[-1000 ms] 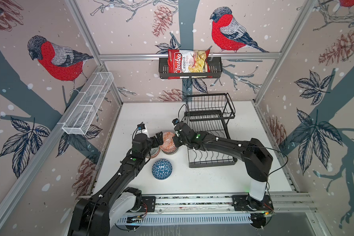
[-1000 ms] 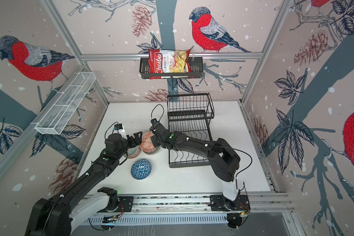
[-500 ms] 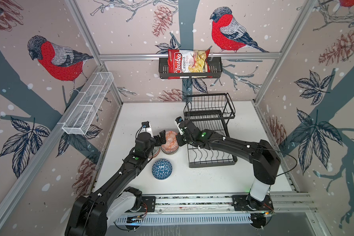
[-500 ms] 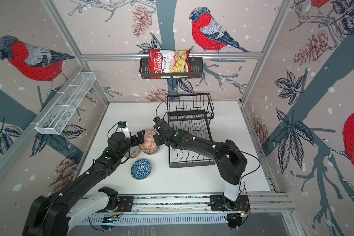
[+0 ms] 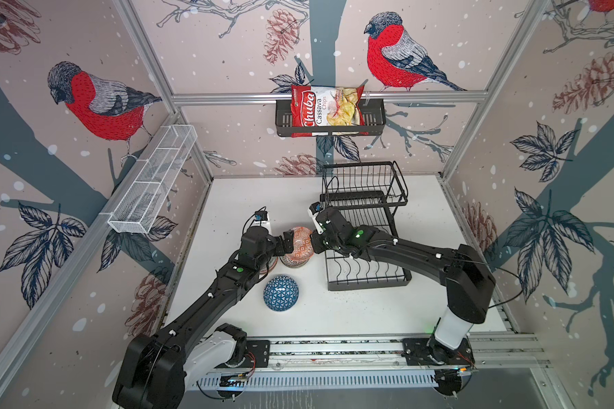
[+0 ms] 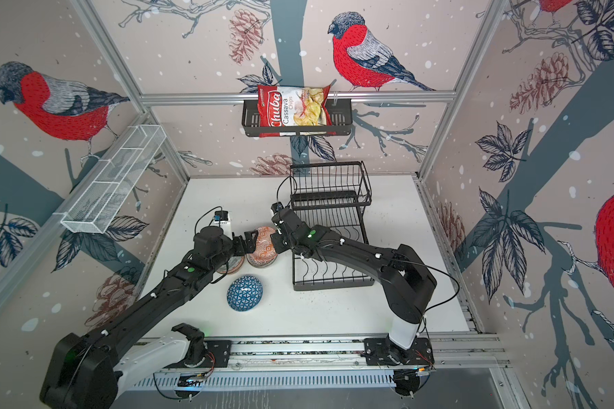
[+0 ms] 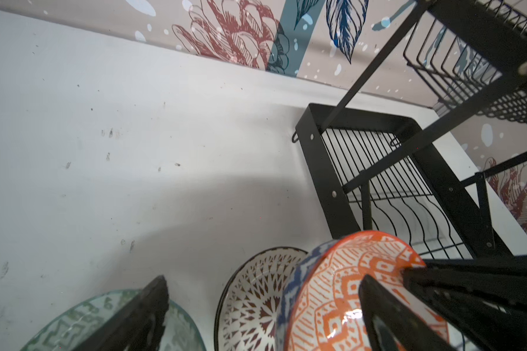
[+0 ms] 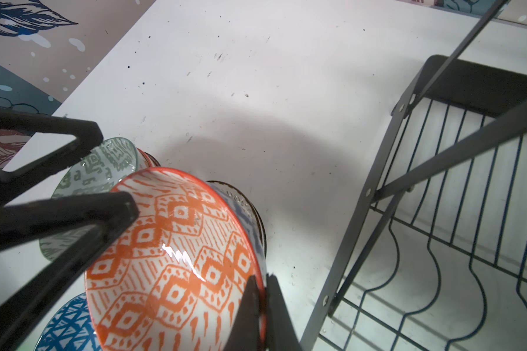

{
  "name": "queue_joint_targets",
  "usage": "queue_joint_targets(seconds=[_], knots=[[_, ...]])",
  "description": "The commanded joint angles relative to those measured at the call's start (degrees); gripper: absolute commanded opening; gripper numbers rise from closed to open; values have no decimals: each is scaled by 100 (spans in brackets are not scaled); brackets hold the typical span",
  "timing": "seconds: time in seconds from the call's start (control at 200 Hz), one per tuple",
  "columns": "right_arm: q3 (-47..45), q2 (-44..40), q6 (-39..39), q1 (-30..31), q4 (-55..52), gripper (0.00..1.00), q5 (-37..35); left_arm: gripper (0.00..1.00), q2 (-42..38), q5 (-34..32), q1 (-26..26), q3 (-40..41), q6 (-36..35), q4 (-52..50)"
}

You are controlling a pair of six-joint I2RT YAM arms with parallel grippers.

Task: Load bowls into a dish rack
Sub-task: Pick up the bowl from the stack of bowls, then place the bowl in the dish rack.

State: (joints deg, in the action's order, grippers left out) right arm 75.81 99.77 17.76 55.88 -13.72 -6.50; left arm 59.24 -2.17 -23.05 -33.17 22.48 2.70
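Note:
An orange-patterned bowl (image 5: 300, 240) (image 6: 263, 243) (image 8: 177, 243) hangs tilted just above a stack of bowls (image 5: 293, 261), beside the black dish rack (image 5: 369, 285) (image 6: 334, 285). My right gripper (image 8: 262, 310) (image 5: 316, 244) is shut on this bowl's rim. The left gripper (image 7: 265, 310) (image 5: 286, 244) is open on the bowl's other side: one of its fingers (image 7: 387, 316) is over the orange inside, the other hangs over a green-patterned bowl (image 7: 183, 328) (image 8: 104, 164). A brown-patterned bowl (image 7: 256, 297) tops the stack. A blue triangle bowl (image 5: 280, 293) (image 6: 244, 293) lies upside down nearer the front.
The rack's raised basket (image 5: 364, 184) stands at its far end, and its wavy slot wires (image 8: 438, 258) hold nothing. A wall basket with a chips bag (image 5: 328, 109) hangs at the back. A white mesh tray (image 5: 153, 180) is mounted on the left wall.
The left gripper has moved right, up to the orange bowl. The right gripper has shifted the orange bowl slightly towards the rack.

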Motion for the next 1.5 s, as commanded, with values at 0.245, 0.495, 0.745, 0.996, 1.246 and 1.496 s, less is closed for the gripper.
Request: queue_joint_targets(seconds=[0.245, 0.495, 0.745, 0.996, 1.246, 1.496], knots=[[-39, -239, -167, -24, 380, 0, -143, 89, 4, 281, -82, -210, 221, -490], [-66, -350, -229, -24, 465, 0, -213, 83, 119, 286, -191, -260, 366, -382], [-107, -416, -257, -24, 567, 0, -240, 69, 322, 367, -235, -334, 518, -247], [-123, -414, -265, -14, 619, 0, -257, 50, 562, 394, -262, -465, 582, -293], [-163, -406, -266, 26, 656, 0, -314, 30, 740, 390, -265, -485, 674, -169], [-168, -410, -291, 72, 649, 0, -387, 11, 946, 520, -265, -533, 743, -80]])
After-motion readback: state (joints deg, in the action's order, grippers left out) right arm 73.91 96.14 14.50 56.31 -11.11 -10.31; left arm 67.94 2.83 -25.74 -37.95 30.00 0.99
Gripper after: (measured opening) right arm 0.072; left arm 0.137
